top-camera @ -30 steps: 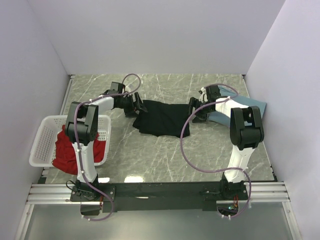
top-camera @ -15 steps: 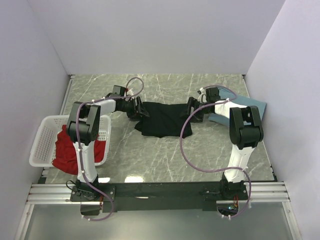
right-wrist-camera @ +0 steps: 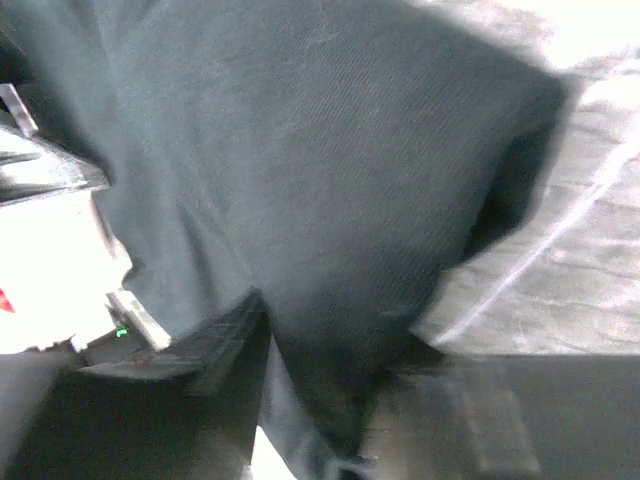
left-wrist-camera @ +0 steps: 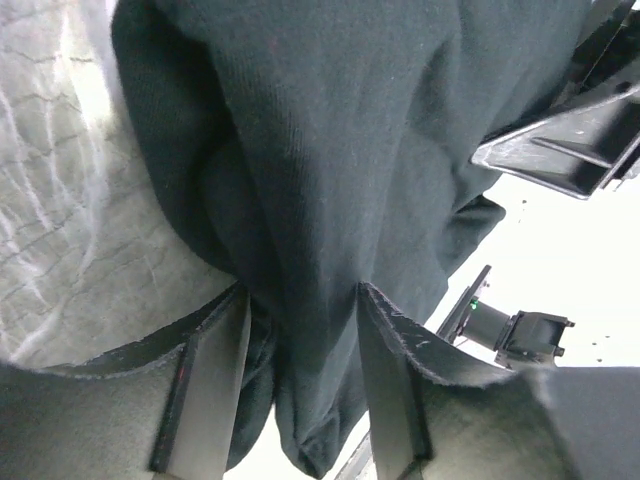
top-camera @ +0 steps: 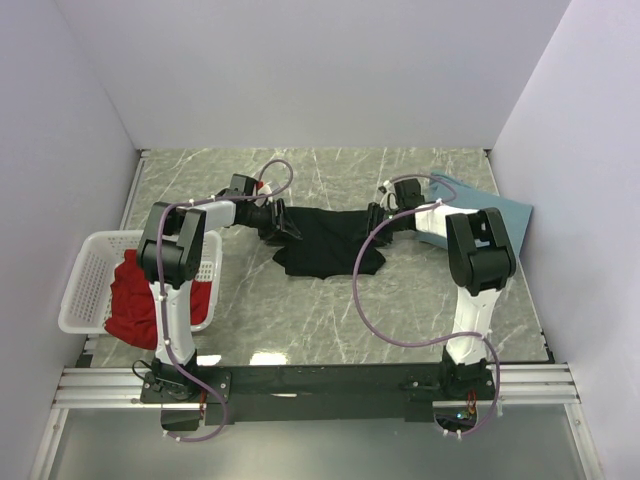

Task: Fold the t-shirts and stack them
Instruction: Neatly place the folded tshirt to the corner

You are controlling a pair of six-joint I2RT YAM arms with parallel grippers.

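Left end effector (left-wrist-camera: pixel 300 300) half-closed around soft black t-shirt (top-camera: pixel 325 240), right end effector (right-wrist-camera: pixel 325 345) clamping bunched cloth, blurred, grey marbled desk (top-camera: pixel 300 310)

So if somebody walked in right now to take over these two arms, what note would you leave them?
Left gripper: half-open around a bunch of the black t-shirt, at its left end.
Right gripper: black cloth bunched between its fingers at the right end; that wrist view is blurred.
Black t-shirt: lying between both grippers, mid-table, unfolded.
Red t-shirt: crumpled in the white basket, left side.
Blue t-shirt: flat at far right, seemingly folded.
Done: perhaps the blue one.
Left: fold black and red, then stack all three.
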